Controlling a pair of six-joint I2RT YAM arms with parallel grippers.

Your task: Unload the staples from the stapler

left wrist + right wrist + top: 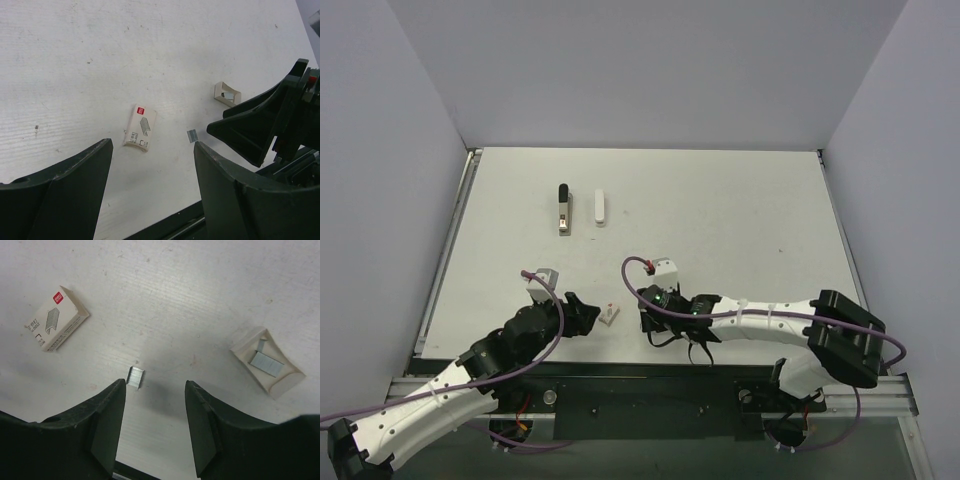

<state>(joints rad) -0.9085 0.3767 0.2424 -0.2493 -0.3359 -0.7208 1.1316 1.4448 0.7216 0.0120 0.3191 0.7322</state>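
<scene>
The black stapler (563, 208) lies at the far left-centre of the table with a white bar (600, 208) beside it, far from both grippers. A short strip of staples (135, 376) lies on the table just beyond my right gripper's left fingertip; it also shows in the left wrist view (192, 135). My right gripper (154, 384) is open and empty, low over the table near the front edge (648, 312). My left gripper (152, 145) is open and empty, facing it from the left (588, 315).
A small white staple box (55, 317) with a red mark (610, 314) lies between the grippers (140, 127). An open white tray (267, 362) holding a staple strip lies to the right (227, 94). The table's front edge is just below both grippers.
</scene>
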